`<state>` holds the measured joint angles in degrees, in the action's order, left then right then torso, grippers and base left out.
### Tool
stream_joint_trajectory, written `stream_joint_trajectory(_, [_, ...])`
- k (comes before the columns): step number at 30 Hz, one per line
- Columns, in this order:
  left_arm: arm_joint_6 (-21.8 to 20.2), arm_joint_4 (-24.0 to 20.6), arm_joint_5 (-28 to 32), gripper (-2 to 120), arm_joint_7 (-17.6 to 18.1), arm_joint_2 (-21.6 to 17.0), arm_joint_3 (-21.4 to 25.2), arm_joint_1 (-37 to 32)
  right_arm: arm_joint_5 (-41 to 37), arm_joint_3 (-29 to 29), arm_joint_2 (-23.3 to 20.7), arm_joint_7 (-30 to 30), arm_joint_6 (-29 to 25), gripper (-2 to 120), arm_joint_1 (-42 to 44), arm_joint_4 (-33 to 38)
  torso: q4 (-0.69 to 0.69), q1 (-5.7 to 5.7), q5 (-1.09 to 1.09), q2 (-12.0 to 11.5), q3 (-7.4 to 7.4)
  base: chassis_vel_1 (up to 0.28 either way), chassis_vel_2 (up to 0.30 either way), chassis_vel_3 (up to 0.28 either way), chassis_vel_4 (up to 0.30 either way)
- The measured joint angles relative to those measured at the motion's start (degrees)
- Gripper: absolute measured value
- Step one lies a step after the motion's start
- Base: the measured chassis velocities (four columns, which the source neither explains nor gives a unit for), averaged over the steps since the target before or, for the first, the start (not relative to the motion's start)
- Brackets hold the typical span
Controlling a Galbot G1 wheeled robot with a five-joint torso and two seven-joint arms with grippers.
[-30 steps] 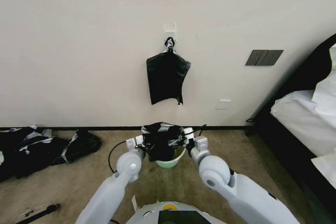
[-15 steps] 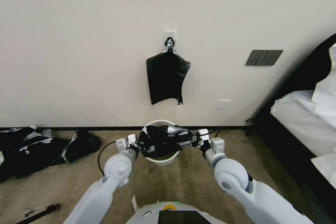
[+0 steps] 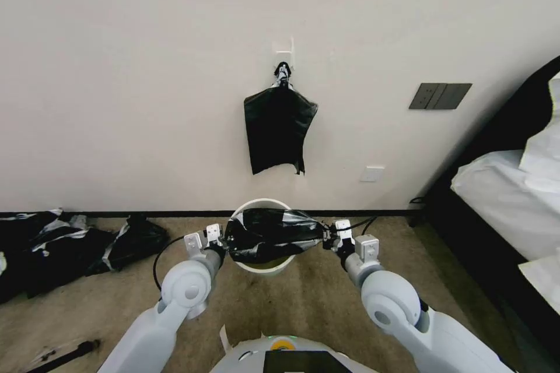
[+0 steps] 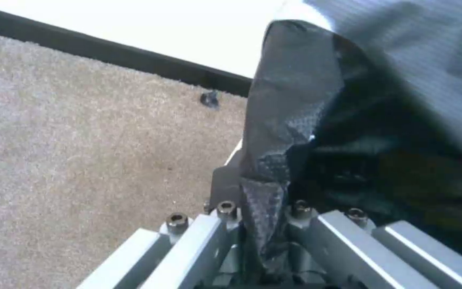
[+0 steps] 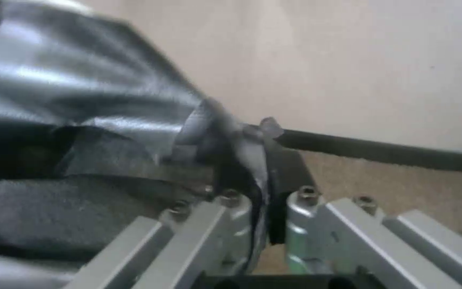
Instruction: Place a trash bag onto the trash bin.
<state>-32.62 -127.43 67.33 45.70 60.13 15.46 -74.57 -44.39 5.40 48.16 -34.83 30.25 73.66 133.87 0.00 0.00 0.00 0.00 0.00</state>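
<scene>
Since the earlier frames, both arms have spread outward, and the trash bag (image 3: 269, 234) now forms a wider, flatter band than before. The wall, floor and bed hold the same positions.

Lower left of the head view: bulky black sacks (image 3: 64, 247) with pale bands lie on the carpet (image 3: 116, 309) against the dark baseboard.

Left of centre: the left hand (image 3: 223, 240) is clamped on the left edge of the trash bag, just beside the left wall of the trash bin (image 3: 262, 267). In the left wrist view, a thin fold of black film (image 4: 295, 132) is pinched between the closed fingers (image 4: 225, 188) of the left hand (image 4: 258, 224).

Centre: the trash bag spans the mouth of the cream-white trash bin and covers most of the opening. The far rim shows as a pale arc above the film; the near wall shows below it. The bin stands on the carpet close to the wall. Above it, a flat black bundle of bags (image 3: 279, 134) hangs from a white wall hook (image 3: 283, 52).

Right of centre: the right hand (image 3: 328, 235) is starting to open at the right edge of the bag, level with the left hand. In the right wrist view, the right hand (image 5: 266, 208) has bunched film (image 5: 108, 120) between its slightly parted fingers.

Right side: a grey switch plate (image 3: 440, 95) sits on the wall, and a bed (image 3: 507, 198) with white linen occupies the right edge.
</scene>
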Motion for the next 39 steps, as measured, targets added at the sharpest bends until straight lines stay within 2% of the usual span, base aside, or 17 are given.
stream_joint_trajectory(3, [-0.1,-0.1,0.2,1,0.1,0.0,0.0,0.2,6.3,-0.5,-0.9,4.3,-1.4,20,1.7,1.2,0.0,0.0,0.0,0.0,0.0,0.0,0.0,0.0,0.0])
stream_joint_trajectory(4, [-0.1,-0.1,0.2,1,0.1,0.0,0.0,0.2,6.3,-0.5,-0.9,4.3,-1.4,20,1.7,1.2,0.0,0.0,0.0,0.0,0.0,0.0,0.0,0.0,0.0])
stream_joint_trajectory(7, [-0.3,0.0,1.0,1,0.4,-0.6,0.3,0.7,11.8,2.4,-3.2,11.2,-4.0,37,5.6,3.4,-0.01,0.0,-0.01,0.0,0.0,0.0,0.0,0.0,0.0])
stream_joint_trajectory(8, [-0.3,0.0,1.0,1,0.4,-0.6,0.3,0.7,11.8,2.4,-3.2,11.2,-4.0,37,5.6,3.4,-0.01,0.0,-0.01,0.0,0.0,0.0,0.0,0.0,0.0])
stream_joint_trajectory(13, [-1.1,-0.6,2.0,1,1.0,-1.8,0.8,0.8,20.7,4.8,-6.3,16.0,-7.0,55,7.2,5.4,0.0,0.0,0.0,0.0,0.0,0.0,0.0,0.0,0.0])
stream_joint_trajectory(16, [-1.4,-1.1,2.6,1,1.5,-2.3,1.0,0.8,25.5,5.1,-7.4,19.1,-6.6,70,6.4,6.5,0.01,0.0,0.01,0.0,0.0,0.0,0.0,0.0,0.0])
stream_joint_trajectory(17, [-1.4,-1.1,2.6,1,1.5,-2.3,1.0,0.8,25.5,5.1,-7.4,19.1,-6.6,70,6.4,6.5,0.01,0.0,0.01,0.0,0.0,0.0,0.0,0.0,0.0])
stream_joint_trajectory(20, [-1.8,-1.9,2.4,1,1.7,-2.7,0.9,0.9,29.1,4.6,-8.8,24.3,-5.7,84,4.0,6.5,-0.02,0.0,0.0,0.0,0.0,0.0,0.0,0.0,0.0])
stream_joint_trajectory(21, [-1.8,-1.9,2.4,1,1.7,-2.7,0.9,0.9,29.1,4.6,-8.8,24.3,-5.7,84,4.0,6.5,-0.02,0.0,0.0,0.0,0.0,0.0,0.0,0.0,0.0])
stream_joint_trajectory(24, [-2.4,-3.4,0.3,1,1.7,-3.0,-0.2,0.8,31.8,0.5,-10.4,29.0,-3.8,97,-2.7,5.5,0.01,0.0,0.0,0.0,0.0,0.0,0.0,0.0,0.0])
stream_joint_trajectory(27, [-2.7,-4.2,-0.3,1,1.9,-3.2,-0.7,0.7,34.5,-2.0,-10.9,31.0,-3.4,99,-5.5,4.6,0.01,0.0,0.01,0.0,0.0,0.0,0.0,0.0,0.0])
stream_joint_trajectory(33, [-3.4,-5.8,-2.2,1,2.3,-3.8,-2.1,0.6,45.1,-8.9,-11.4,36.0,-2.1,100,-12.2,0.9,0.0,0.0,0.0,0.0,0.0,0.0,0.0,0.0,0.0])
stream_joint_trajectory(38, [-3.6,-5.8,-2.3,1,2.5,-3.7,-2.8,0.7,49.7,-10.6,-11.4,37.5,-2.2,100,-14.4,-0.8,0.0,0.0,0.01,0.0,0.0,0.0,0.0,0.0,0.0])
stream_joint_trajectory(39, [-3.7,-5.8,-2.3,1,2.6,-3.6,-3.0,0.8,52.8,-10.9,-11.8,38.6,-3.1,100,-14.8,-1.1,0.01,0.0,0.0,0.0,0.0,0.0,0.0,0.0,0.0])
